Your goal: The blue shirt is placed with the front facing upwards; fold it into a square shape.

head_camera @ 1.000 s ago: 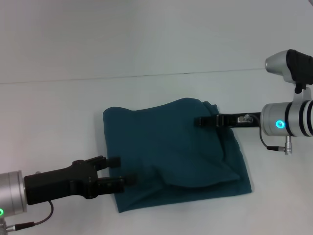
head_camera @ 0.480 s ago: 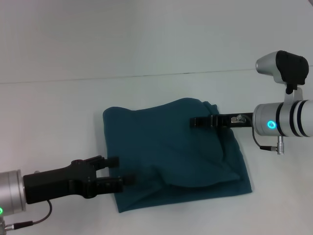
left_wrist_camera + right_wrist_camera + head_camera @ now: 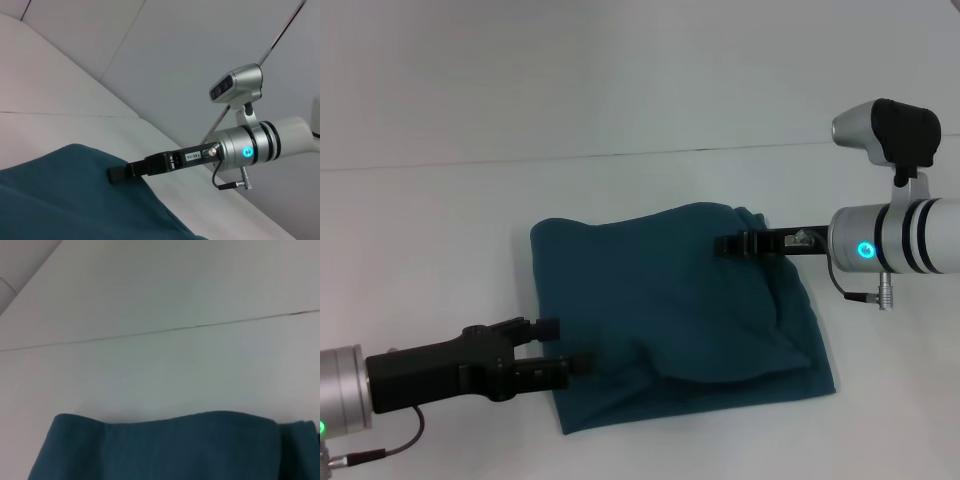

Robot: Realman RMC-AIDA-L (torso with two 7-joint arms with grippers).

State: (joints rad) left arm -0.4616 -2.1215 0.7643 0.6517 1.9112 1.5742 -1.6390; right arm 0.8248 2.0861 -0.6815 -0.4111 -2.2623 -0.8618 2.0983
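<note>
The blue shirt point(image 3: 670, 310) lies on the white table as a rumpled, roughly square bundle, plain teal side up, with a thicker fold along its right side. My left gripper point(image 3: 563, 345) is open at the shirt's near left edge, one finger point(image 3: 548, 327) above the other, teal cloth showing between them. My right gripper point(image 3: 725, 245) reaches in from the right over the shirt's far right part. The left wrist view shows that right gripper point(image 3: 116, 174) just above the shirt's point(image 3: 60, 200) edge. In the right wrist view, the shirt point(image 3: 175, 445) fills the lower edge.
The white table point(image 3: 440, 240) runs around the shirt on all sides, with a thin seam line point(image 3: 620, 155) behind it and a pale wall beyond. My left forearm hangs over the table at the near left, and my right one comes in from the right side toward the far right.
The right arm's wrist has shifted left and slightly up, with its gripper staying over the shirt's far right part. The left gripper has eased back a little toward the near left.
</note>
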